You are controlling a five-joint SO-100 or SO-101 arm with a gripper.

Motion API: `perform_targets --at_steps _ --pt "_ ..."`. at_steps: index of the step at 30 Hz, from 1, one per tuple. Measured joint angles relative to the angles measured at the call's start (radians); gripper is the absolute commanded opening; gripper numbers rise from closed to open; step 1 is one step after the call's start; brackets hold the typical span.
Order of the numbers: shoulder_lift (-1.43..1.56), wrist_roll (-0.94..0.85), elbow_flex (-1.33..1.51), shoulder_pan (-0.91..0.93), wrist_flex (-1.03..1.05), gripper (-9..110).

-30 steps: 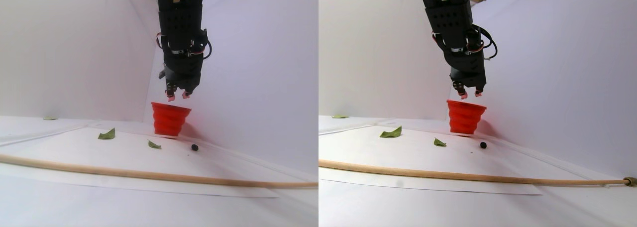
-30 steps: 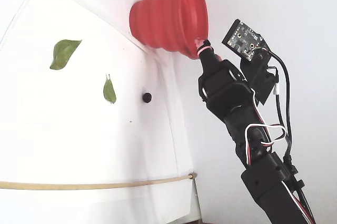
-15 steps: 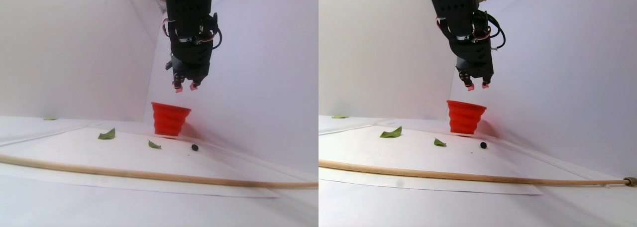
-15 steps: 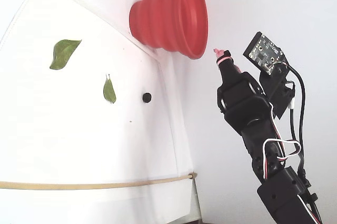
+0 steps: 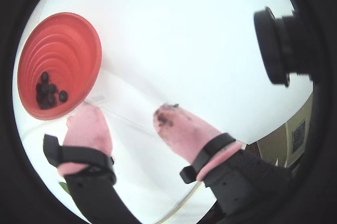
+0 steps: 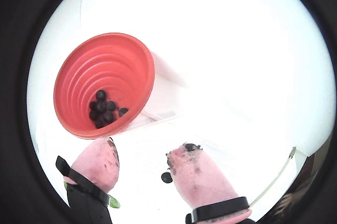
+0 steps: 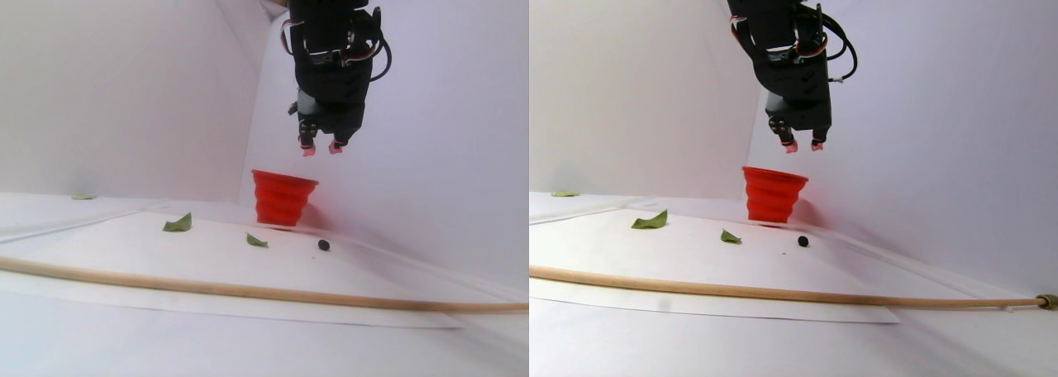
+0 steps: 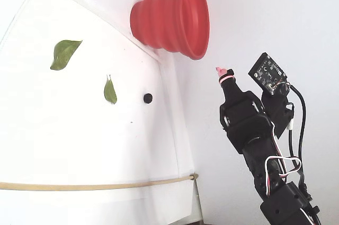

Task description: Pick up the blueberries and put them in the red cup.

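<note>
Pink-tipped fingers hang apart and empty above the red cup; I see the loose blueberry on the desk, beside the cup's base.

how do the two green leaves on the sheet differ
In the fixed view, the larger leaf is broad and a paler, duller green. The smaller leaf is narrow and a brighter green. The smaller leaf lies close to the loose blueberry; the larger leaf lies farther from it. Both rest on the white sheet, apart from the red cup.
</note>
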Motion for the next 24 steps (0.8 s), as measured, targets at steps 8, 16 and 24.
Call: perform_targets --at_steps 8,16,24 --pt "0.0 0.044 0.026 0.021 0.0 18" --pt "0.0 0.078 0.026 0.048 0.0 18" --pt "-0.06 0.081 0.025 0.049 0.0 18"
